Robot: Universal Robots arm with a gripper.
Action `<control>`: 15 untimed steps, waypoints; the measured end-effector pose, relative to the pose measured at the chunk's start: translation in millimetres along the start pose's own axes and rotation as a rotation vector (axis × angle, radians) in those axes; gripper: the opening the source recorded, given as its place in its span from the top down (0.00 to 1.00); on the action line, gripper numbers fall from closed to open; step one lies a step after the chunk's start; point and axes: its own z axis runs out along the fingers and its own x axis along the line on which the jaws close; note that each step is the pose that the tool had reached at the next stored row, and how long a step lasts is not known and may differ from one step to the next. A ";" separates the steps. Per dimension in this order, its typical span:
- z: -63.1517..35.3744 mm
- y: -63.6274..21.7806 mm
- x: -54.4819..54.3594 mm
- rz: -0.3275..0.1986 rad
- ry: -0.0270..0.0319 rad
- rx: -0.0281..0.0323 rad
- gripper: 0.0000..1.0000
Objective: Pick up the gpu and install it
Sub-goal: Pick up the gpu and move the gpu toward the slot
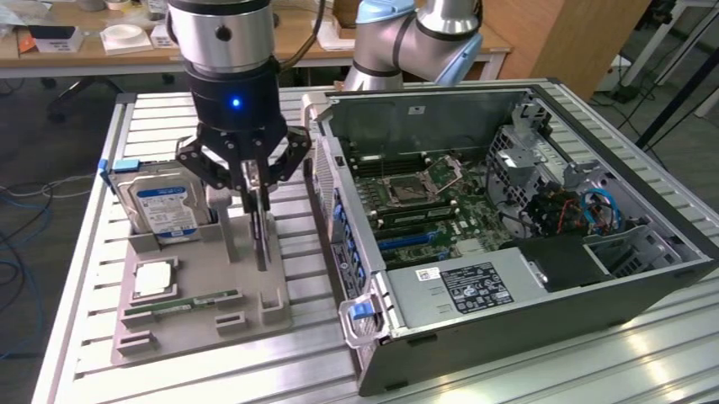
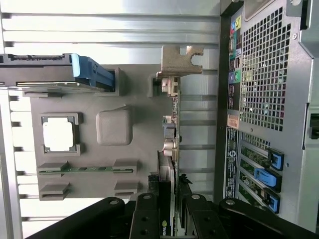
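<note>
Gpu [image 1: 261, 234] stands edge-on, faces hidden, clamped by the hand [image 1: 256, 187].

Grey arm [image 1: 444, 38] with pale-blue joint caps [image 1: 386, 8] — black tool [image 1: 256, 189], blue light [image 1: 235, 103].

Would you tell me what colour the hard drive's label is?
Blue and white label, best in the exterior view.

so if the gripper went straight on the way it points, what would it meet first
The grey moulded holder, directly beneath the gripper and the gpu card it already holds.
</note>
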 end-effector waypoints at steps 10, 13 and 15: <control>-13.4 -0.7 -0.4 0.000 0.0000 0.0000 0.74; -18.0 -0.9 -0.6 0.000 0.0000 0.0000 0.74; -21.2 -1.0 -0.6 0.000 0.0001 0.0001 0.74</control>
